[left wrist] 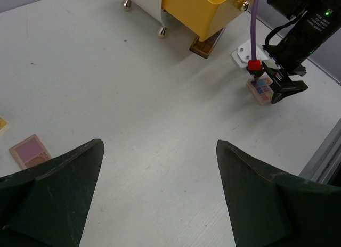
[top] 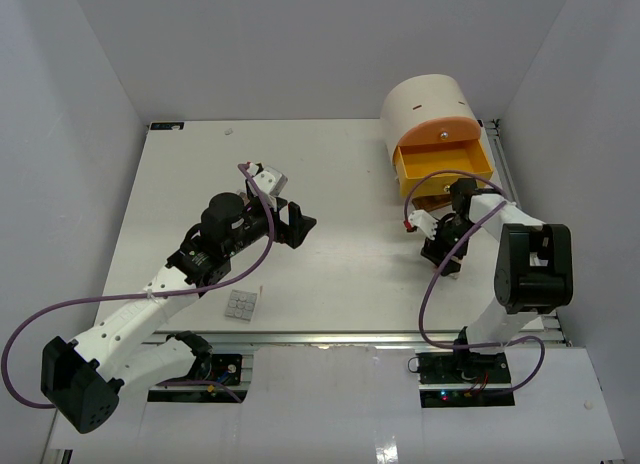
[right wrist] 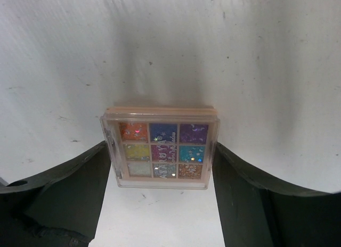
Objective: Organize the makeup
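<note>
A multicoloured palette (right wrist: 160, 148) with a clear lid lies flat on the white table, in front of the yellow drawer. My right gripper (right wrist: 161, 146) straddles it, its black fingers (right wrist: 80, 188) pressed against the left and right sides. From the left wrist view the same palette (left wrist: 260, 90) shows under the right gripper (left wrist: 282, 87). My left gripper (left wrist: 160, 143) hovers wide open over bare table, holding nothing; from above it (top: 300, 224) is at mid-table. A pink palette (left wrist: 30, 151), a brown palette (left wrist: 206, 44) under the drawer and a grey-white palette (top: 241, 304) lie loose.
The round cream drawer unit (top: 430, 109) stands at the back right with its yellow drawer (top: 443, 164) pulled out. White walls close in the table on three sides. A metal rail (top: 400, 336) runs along the near edge.
</note>
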{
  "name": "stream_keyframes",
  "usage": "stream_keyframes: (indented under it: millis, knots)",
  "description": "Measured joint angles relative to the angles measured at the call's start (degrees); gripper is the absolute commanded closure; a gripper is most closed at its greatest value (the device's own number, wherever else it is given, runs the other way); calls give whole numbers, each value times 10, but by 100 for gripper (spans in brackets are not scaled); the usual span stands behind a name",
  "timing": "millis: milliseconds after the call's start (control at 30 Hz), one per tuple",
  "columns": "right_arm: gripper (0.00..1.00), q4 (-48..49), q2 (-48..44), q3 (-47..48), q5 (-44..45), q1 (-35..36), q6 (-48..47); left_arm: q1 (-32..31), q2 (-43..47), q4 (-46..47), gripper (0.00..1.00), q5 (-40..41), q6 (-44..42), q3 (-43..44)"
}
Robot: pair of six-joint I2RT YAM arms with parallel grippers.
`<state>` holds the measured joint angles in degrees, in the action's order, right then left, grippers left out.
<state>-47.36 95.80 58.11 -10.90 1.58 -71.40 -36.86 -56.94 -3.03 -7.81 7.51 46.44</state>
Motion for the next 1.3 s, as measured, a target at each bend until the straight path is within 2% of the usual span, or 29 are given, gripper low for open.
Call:
stream_keyframes:
  millis: [200,333,567,700,867,967,1067,1300]
  knots:
    - [76,-11,-48,-8,-24,0,13,0,0,0,2,3,0,0]
    - [77,-53,-108,16,-68,0,17,0,0,0,2,3,0,0]
    - [78,-133,-175,118,-156,0,23,0,0,0,2,12,-1,0]
    - [80,-140,-193,190,-189,1,67,0,0,0,2,19,-2,0]
    - [76,-16,-205,215,-185,1,229,0,0,0,2,30,-3,0]
    - [74,111,-217,166,-149,2,347,0,0,-3,2,35,0,-1]
    - [74,197,-216,125,-101,2,439,0,0,-6,2,36,8,-7]
    - [74,338,-182,106,-26,-4,546,0,11,-52,2,31,45,-25]
